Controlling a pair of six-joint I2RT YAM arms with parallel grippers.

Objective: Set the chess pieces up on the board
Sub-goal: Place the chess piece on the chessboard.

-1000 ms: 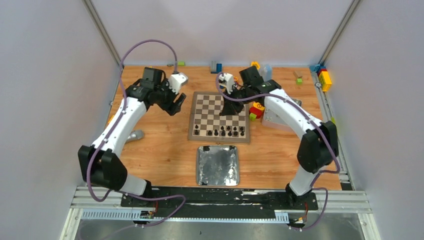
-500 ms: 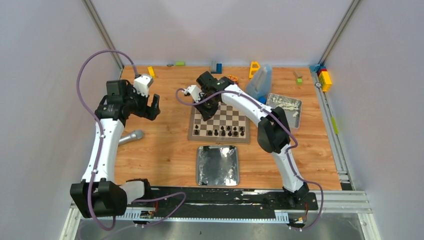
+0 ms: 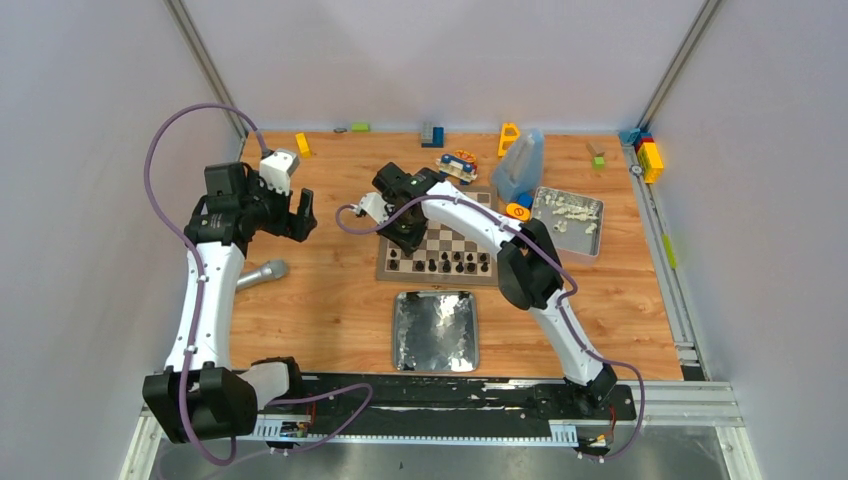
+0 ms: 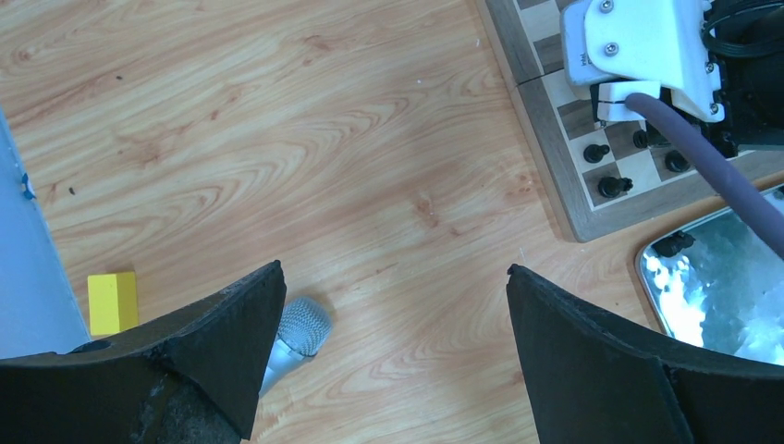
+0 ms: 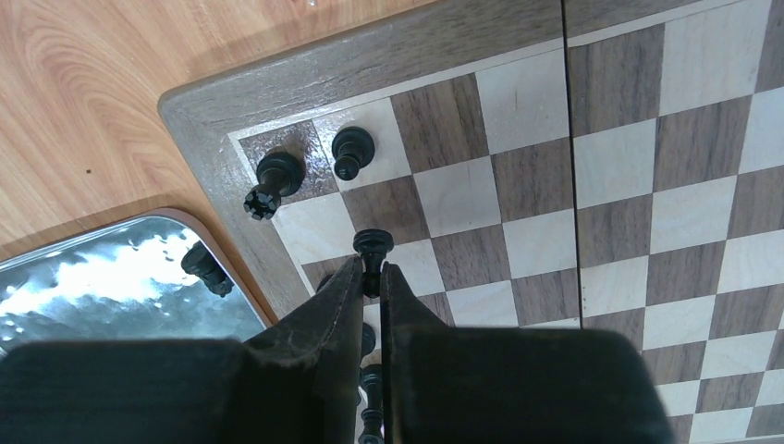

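Two matte right fingers [image 5: 324, 314] pinch knobbed black pawn [image 5: 373, 246] | checkered wooden board [image 5: 388, 42]

Board [image 3: 452, 243] sitting mid-bench [image 3: 330, 300]; chess pieces [image 3: 445, 264] lining its near edge. Tray [image 3: 436, 335] lying just in front of it, microphone [image 3: 262, 272] lying off its left, second tray [image 3: 572, 243] sitting right of it.

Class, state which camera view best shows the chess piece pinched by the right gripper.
Right wrist view: the chess piece shows large, pinched in the right gripper over the board. Top view: the gripper hides it. Left wrist view: hidden behind the right arm.
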